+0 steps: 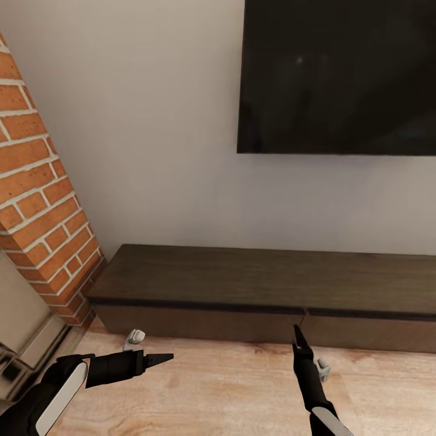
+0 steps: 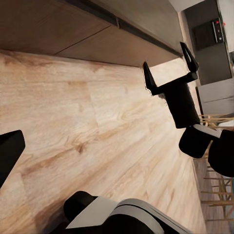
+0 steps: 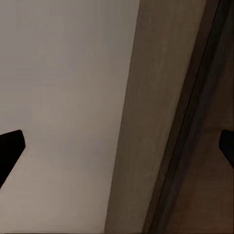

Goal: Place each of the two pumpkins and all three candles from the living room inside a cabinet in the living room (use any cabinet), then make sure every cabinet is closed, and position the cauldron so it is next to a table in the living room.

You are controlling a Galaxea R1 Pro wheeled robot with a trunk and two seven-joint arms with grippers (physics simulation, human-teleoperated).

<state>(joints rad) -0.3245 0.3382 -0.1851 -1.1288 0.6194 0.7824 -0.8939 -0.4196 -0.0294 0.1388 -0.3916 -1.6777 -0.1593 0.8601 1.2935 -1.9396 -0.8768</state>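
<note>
The cabinet is a long low dark-brown unit against the wall, with both visible drawer fronts closed. My right gripper points at the seam between the two fronts, a little short of it. The left wrist view shows that right gripper open and empty before the cabinet. My left gripper hangs low over the floor, pointing right, open with nothing in it. One of its fingers shows at the frame edge. The right wrist view looks along the cabinet top. Pumpkins, candles and cauldron are out of view.
A large black TV hangs on the wall above the cabinet. A red brick column and a grey-beige fireplace surround stand at the left. Pale wood floor runs in front of the cabinet.
</note>
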